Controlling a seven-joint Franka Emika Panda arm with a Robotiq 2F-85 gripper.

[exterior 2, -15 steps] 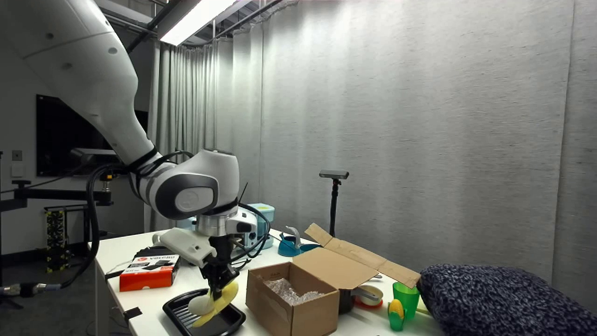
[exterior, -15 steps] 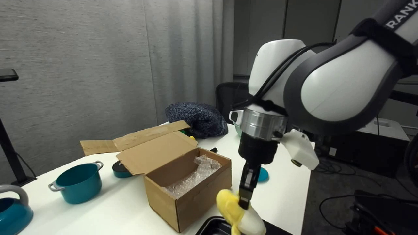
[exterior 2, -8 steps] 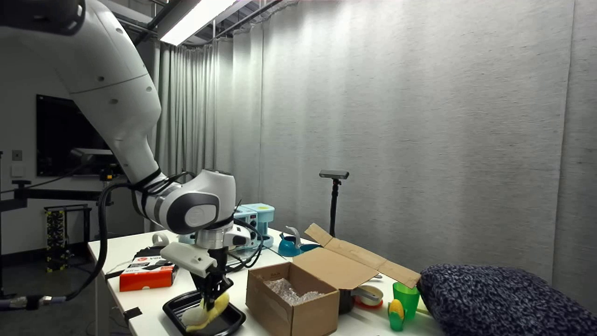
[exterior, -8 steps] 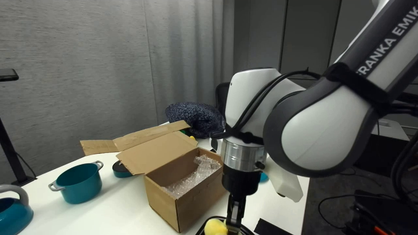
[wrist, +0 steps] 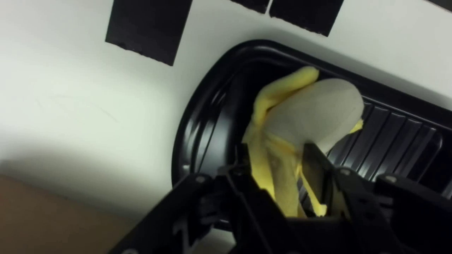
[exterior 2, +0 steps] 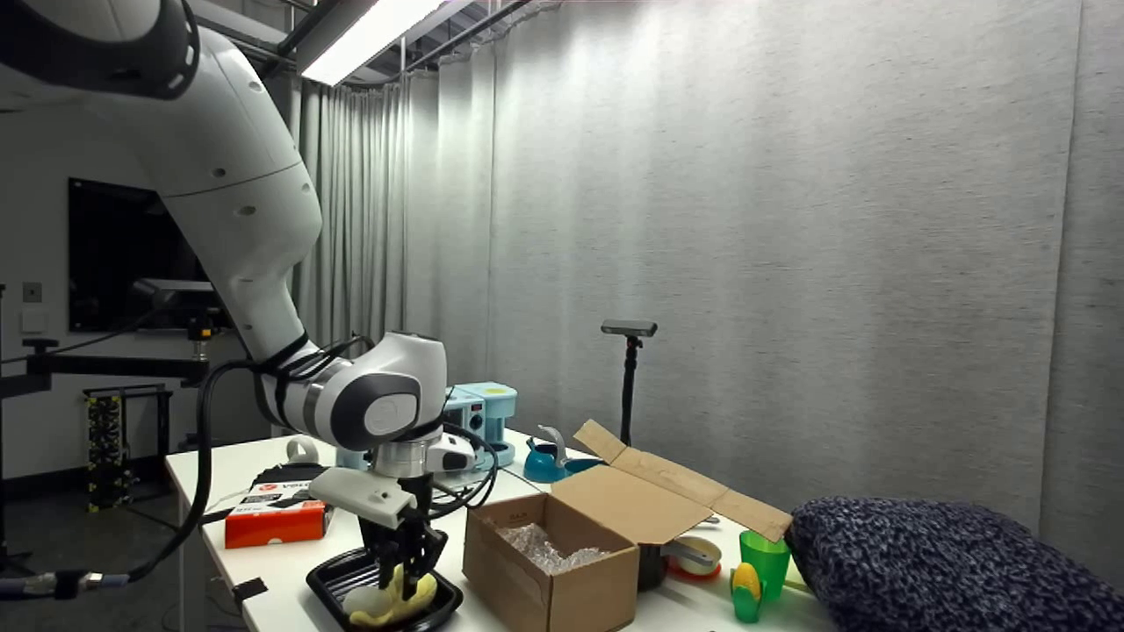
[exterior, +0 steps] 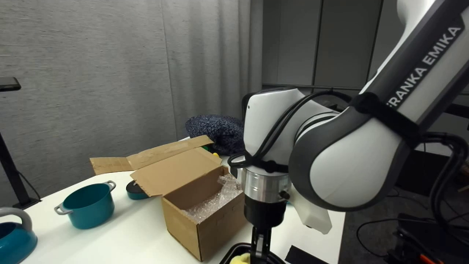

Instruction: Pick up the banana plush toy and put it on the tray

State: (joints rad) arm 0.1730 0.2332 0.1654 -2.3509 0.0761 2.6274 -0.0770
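Observation:
The banana plush toy, yellow with a whitish end, lies in the black tray in an exterior view [exterior 2: 369, 602] and in the wrist view [wrist: 317, 109]. Only its yellow top shows at the bottom edge of an exterior view [exterior: 240, 259]. The black tray has a raised rim [wrist: 192, 113] and a ribbed floor; it also shows in both exterior views [exterior 2: 451, 600] [exterior: 234, 250]. My gripper [wrist: 277, 150] points down over the tray with its fingers spread on either side of the plush. A gap shows between the plush and one finger [wrist: 316, 169]. In an exterior view the gripper [exterior 2: 399, 583] looks open too.
An open cardboard box [exterior: 220, 227] with bubble wrap stands close beside the tray. A red and white box [exterior 2: 277, 518] lies on the other side. Black tape strips [wrist: 148, 31] are on the table. A teal pot [exterior: 89, 209] stands farther off.
My gripper has come down with the plush, which now lies in the tray instead of hanging above it. The fingers have spread apart and let go of it.

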